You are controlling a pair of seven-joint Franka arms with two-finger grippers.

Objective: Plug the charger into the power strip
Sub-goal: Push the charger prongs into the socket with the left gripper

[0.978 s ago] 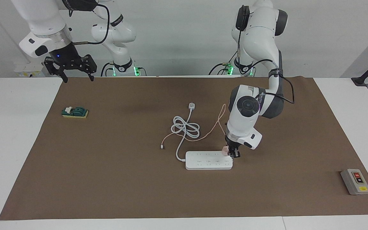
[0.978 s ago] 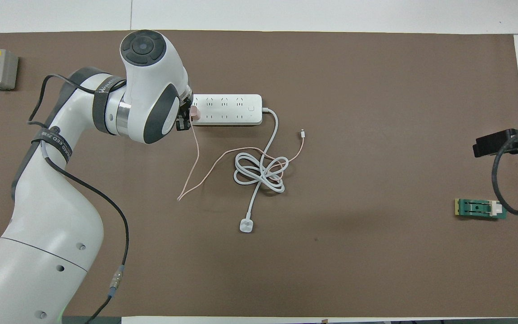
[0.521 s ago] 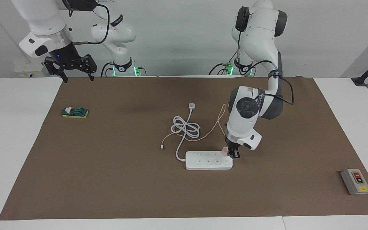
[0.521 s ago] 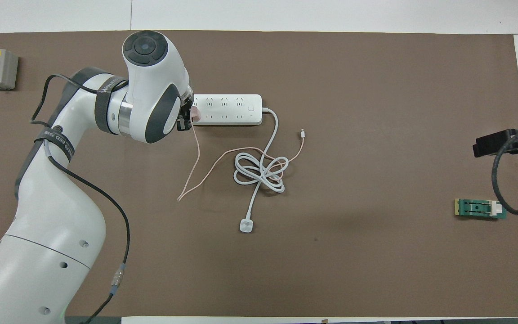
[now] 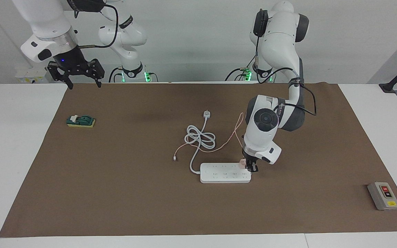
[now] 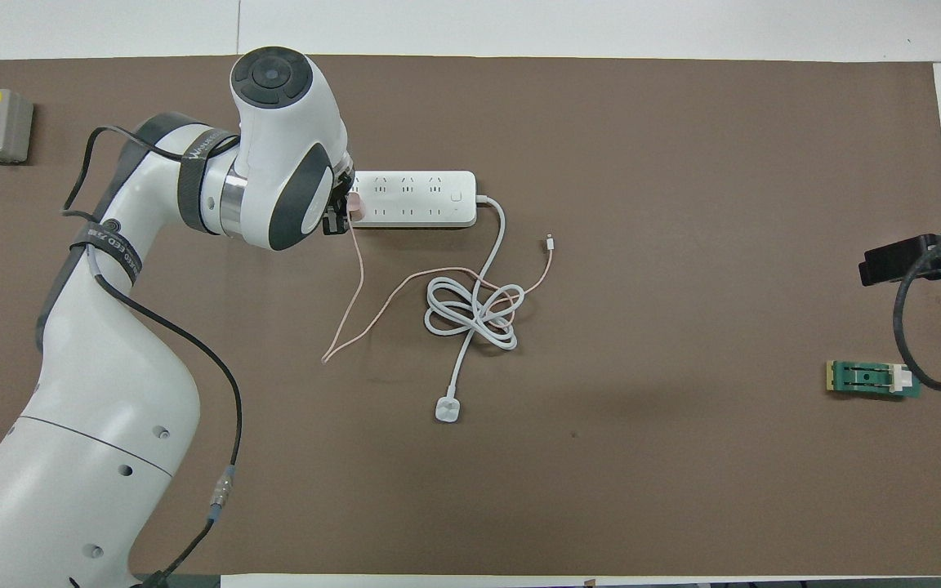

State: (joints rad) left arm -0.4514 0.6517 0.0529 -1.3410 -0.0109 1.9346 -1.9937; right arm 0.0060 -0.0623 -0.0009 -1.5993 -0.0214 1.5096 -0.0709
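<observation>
The left gripper (image 5: 249,167) is clamped on the charger (image 5: 242,163), a small pink cube, at the end of the strip (image 5: 224,173) toward the left arm's end of the table. The charger sits on the strip's top, on the row of outlets nearer the robots; whether its prongs are seated cannot be told. Its thin pink cable (image 6: 356,286) trails toward the robots and crosses the strip's coiled white cord (image 6: 470,306), whose plug (image 6: 447,410) lies nearer the robots. The right gripper (image 5: 78,76) waits with fingers spread wide, over the mat's (image 5: 133,193) edge. A green block (image 5: 80,121) and a grey switch box (image 5: 383,195) lie at opposite ends.
</observation>
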